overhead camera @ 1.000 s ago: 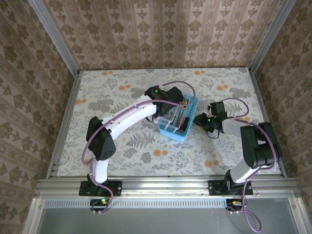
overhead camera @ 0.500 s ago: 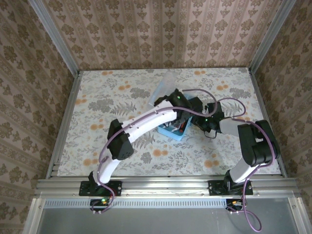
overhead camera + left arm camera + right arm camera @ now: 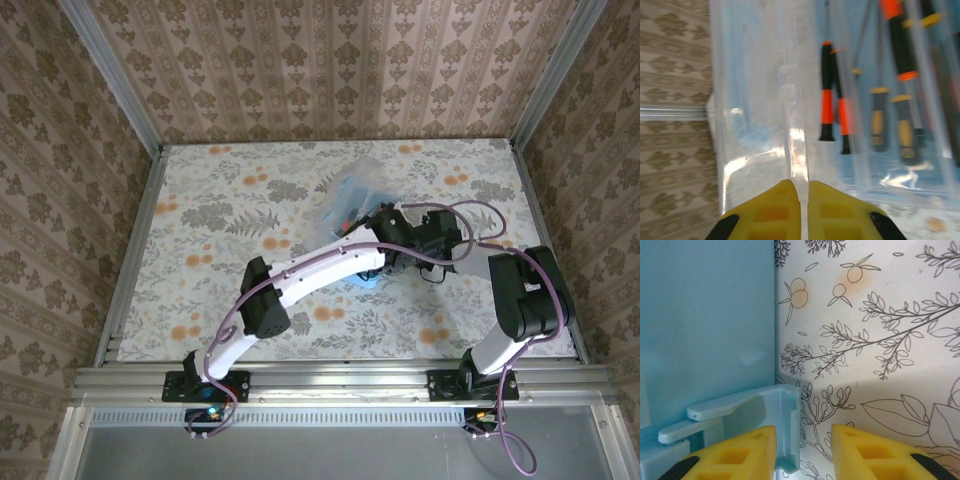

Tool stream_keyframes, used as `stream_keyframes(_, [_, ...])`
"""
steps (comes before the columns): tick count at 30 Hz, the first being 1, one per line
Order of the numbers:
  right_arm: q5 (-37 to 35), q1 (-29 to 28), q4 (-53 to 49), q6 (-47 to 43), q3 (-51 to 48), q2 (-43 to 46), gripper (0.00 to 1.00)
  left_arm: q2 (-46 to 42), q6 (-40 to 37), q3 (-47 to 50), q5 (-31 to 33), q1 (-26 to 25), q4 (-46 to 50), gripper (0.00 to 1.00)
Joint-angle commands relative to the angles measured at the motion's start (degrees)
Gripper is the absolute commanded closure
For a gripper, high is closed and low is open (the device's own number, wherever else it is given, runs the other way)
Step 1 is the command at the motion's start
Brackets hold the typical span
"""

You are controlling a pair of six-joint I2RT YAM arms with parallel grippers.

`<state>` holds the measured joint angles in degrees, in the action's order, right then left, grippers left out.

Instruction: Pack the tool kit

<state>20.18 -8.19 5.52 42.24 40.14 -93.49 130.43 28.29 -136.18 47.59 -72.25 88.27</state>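
The left arm (image 3: 320,265) reaches across the flowered table (image 3: 230,200) to a spot right of centre. It covers most of the blue case (image 3: 368,283), of which just a corner peeps out beneath the forearm. Beyond the arm the clear lid (image 3: 352,192) stands tilted up. Dark and orange shapes show through it, too small to tell apart from above.

At the left wrist, the left pincer (image 3: 804,189) has its yellow fingers (image 3: 775,212) pressed almost together, pinching a thin ridge of the lid. Behind the blurred plastic lie the screwdrivers (image 3: 826,90). Two slim ones with orange-and-black handles sit side by side, with two greyer, yellow-banded ones to their right. A thicker orange-and-black one is cut off at the top edge. Their shafts are faint and their tips cannot be made out.

The right arm (image 3: 520,290) bends in from the right. Its black wrist sits so close to the left arm's that from above the two merge.

At the right wrist, the right pincer (image 3: 802,437) is spread. A light-blue latch (image 3: 782,410) on the case's side juts between its fingers, hard against one of them. Whether they touch cannot be told. Bare table shows between the latch and the other finger.
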Motion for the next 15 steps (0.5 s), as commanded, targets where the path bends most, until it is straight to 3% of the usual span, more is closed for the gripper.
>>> stream_keyframes(1, [1.5, -0.5, 1.8, 0.0, 1.0, 0.3, 0.63, -2.9, -1.7, -1.7, -11.3, -2.0, -5.9, 1.00])
stream_keyframes(4, [1.4, -0.1, 1.4, -0.3, 0.7, 0.9, 0.63, -4.5, -3.2, -0.4, -15.6, -2.0, -9.5, 0.96])
stream_keyframes(12, [1.6, 0.5, 0.9, -0.6, 0.3, 1.9, 0.62, -8.7, -5.9, 0.4, -17.4, 1.8, -10.9, 0.86])
stream_keyframes(15, [1.5, 0.5, -0.3, -1.0, 0.5, 3.3, 0.60, -11.3, -7.4, 4.4, -17.3, 5.8, -11.9, 0.71])
